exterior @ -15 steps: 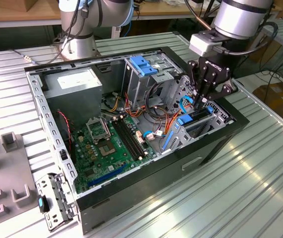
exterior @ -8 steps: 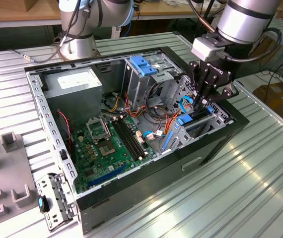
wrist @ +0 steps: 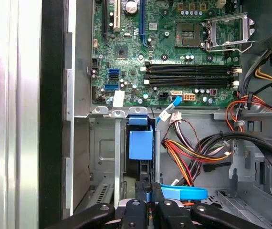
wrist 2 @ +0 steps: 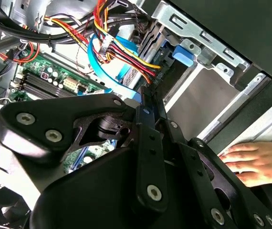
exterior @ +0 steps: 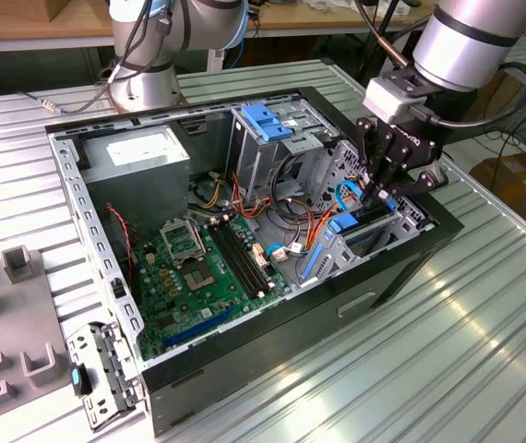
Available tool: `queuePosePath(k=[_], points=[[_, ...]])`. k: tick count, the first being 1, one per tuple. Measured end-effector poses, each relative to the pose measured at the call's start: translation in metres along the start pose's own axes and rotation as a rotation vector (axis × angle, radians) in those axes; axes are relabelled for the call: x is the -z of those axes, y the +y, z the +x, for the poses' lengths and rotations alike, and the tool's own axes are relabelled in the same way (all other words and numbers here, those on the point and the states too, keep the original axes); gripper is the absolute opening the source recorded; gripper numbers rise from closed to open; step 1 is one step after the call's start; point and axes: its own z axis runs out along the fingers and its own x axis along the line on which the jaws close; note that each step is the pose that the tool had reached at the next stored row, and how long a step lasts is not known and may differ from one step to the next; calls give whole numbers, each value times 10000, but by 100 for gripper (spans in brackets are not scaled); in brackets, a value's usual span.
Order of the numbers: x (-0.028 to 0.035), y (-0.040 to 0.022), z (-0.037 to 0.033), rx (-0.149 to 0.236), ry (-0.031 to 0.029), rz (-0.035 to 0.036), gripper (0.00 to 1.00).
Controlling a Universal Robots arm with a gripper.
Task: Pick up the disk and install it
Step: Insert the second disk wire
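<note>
The disk (wrist: 140, 143) stands on edge in the drive bay at the front corner of the open computer case (exterior: 388, 268). Blue rails run along its edges (exterior: 348, 222), and its blue end piece (wrist 2: 183, 54) shows at the bay's far side. My gripper (exterior: 379, 192) reaches down into that bay from above. Its black fingers (wrist: 149, 196) are closed together on the near end of the disk, in both wrist views. The fingers and the bay walls hide most of the disk's body.
Red, yellow and blue cables (wrist: 188, 152) crowd beside the bay. The motherboard (exterior: 203, 263) lies on the case floor, and a drive cage with a blue latch (exterior: 268, 125) stands behind. A person's hand (wrist 2: 253, 162) rests just outside the case wall. A grey fixture (exterior: 5, 341) sits on the exterior view's left.
</note>
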Motion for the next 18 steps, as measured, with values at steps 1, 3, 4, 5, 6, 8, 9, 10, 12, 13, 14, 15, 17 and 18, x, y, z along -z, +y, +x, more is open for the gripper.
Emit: queuePosePath(k=[1,3,4,5,6,8,9,10,12,13,14,15,17,18], points=[[-1,0,13,1,-36,0,16],[-2,0,36,3,-163,1,16],[-4,0,47,5,-289,2,16],[-3,0,54,6,-389,2,16],[-3,0,60,8,-479,3,16],[-9,0,81,9,-570,3,16],[-15,0,83,9,-568,3,16],[-17,0,83,9,-567,3,16],[-24,0,83,8,-568,3,16],[-27,0,84,3,-568,4,16],[-30,0,84,1,-569,4,16],[-32,0,84,0,-572,3,16],[-35,0,84,-1,-579,4,16],[-37,-1,84,-2,-591,4,16]])
